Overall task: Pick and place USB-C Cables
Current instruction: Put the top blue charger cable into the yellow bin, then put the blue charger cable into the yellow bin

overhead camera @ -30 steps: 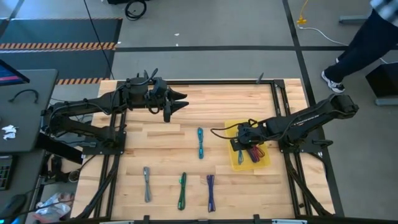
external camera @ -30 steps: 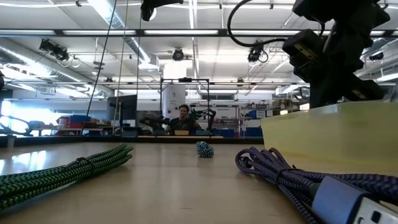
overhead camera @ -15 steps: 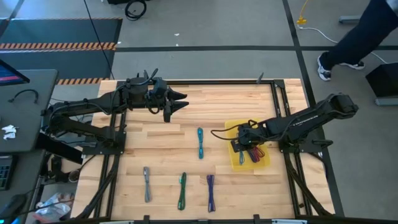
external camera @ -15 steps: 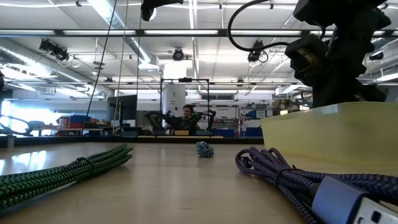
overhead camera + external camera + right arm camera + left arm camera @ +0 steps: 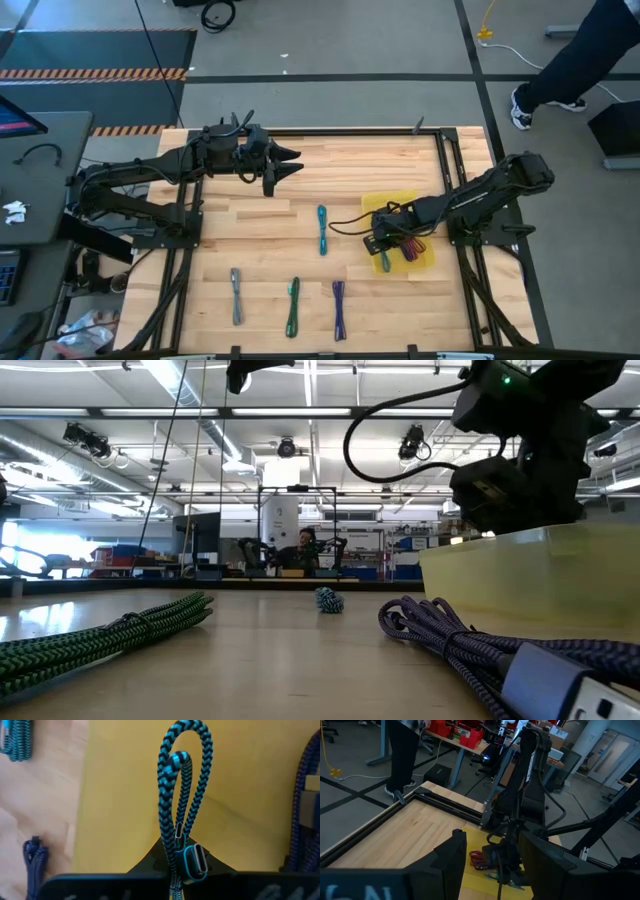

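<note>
- Left gripper (image 5: 292, 168) hangs over the worktop's (image 5: 360, 165) far left, jaws partly open, empty.
- High view: four cables lie loose; the middle teal cable (image 5: 322, 229) included.
- Right wrist view shows the right gripper (image 5: 176, 865), jaws pinched on a teal-black cable (image 5: 182, 795) above the yellow tray (image 5: 125, 795).

A person's legs (image 5: 575, 62) stand beyond the wooden table (image 5: 380, 165).

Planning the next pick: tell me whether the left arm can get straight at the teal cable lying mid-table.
Probably yes. The left end effector hangs open with nothing in it, and bare wood lies between it and the teal cable. The right end effector is busy over the yellow tray.
</note>
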Controlling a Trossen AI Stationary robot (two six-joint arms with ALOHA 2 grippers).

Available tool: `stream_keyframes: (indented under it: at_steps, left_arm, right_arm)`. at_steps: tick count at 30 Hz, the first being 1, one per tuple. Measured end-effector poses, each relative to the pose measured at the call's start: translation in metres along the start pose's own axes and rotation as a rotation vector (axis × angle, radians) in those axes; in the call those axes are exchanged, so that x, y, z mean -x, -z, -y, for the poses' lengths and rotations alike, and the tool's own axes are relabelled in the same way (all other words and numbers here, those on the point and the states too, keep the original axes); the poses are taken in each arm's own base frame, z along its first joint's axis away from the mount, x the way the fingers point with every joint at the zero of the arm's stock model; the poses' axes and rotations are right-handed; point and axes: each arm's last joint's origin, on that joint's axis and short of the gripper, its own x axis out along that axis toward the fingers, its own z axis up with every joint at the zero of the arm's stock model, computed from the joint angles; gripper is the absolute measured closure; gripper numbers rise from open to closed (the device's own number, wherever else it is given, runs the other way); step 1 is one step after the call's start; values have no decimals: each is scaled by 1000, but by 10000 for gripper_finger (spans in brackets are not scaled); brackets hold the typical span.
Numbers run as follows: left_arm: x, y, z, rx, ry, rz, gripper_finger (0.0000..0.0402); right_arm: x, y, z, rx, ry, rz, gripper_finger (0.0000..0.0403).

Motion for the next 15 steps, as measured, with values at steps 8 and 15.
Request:
stream_keyframes:
  at_steps: [8, 15]
  left_arm:
    - [0, 0, 0, 0, 0, 0, 211]
    - [0, 1, 0, 1, -9, -7, 212]
  right_arm:
    - [-2, -1, 0, 33, 6, 26, 306]
    - [6, -8, -1, 9, -25, 46, 229]
